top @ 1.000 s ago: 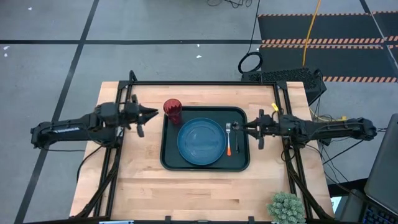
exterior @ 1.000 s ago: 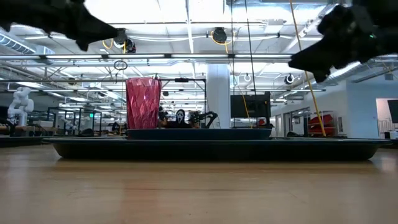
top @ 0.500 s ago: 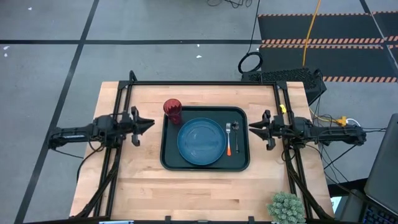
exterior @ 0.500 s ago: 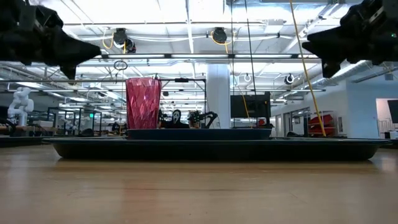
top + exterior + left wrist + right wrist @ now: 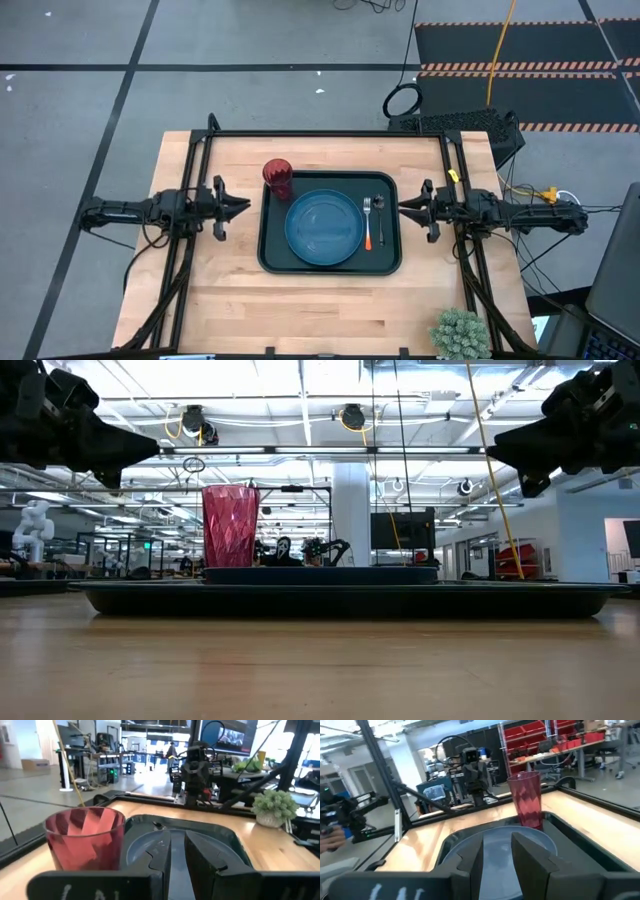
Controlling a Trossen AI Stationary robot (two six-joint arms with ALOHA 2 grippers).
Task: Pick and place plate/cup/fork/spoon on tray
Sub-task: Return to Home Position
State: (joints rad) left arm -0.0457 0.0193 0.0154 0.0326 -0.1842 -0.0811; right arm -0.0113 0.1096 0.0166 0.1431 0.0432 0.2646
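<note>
- The left gripper [image 5: 243,207], dark and angular, hangs above bare wood just beside the tray's left edge. It points toward the tray. Its two flat fingers [image 5: 200,862] stand a narrow slit apart and grip nothing.
- The table [image 5: 220,290] is pale butcher-block wood with visible plank seams, framed by black rails.
- The cup [image 5: 278,178], a faceted red translucent tumbler, stands upright in the tray's far left corner, close to the plate's rim.
- The tray [image 5: 330,268] is a dark green-black rectangle with rounded corners and a raised lip. It sits flat near the middle of the table.
- The plate [image 5: 325,227], round, smooth and blue with a raised rim, lies in the middle of the tray and fills most of its width.
- The fork [image 5: 368,228] lies in the tray just right of the plate, its silver tines toward the far side and its orange-red handle toward the near side.
- The spoon [image 5: 378,210], thin and dark, lies alongside the fork on its right.
- The right gripper [image 5: 403,208] hovers just beside the tray's right edge, aimed at it. Its blocky fingers [image 5: 530,857] are slightly apart with nothing between them.
- A small bushy green plant [image 5: 460,333] sits at the table's near right corner.
</note>
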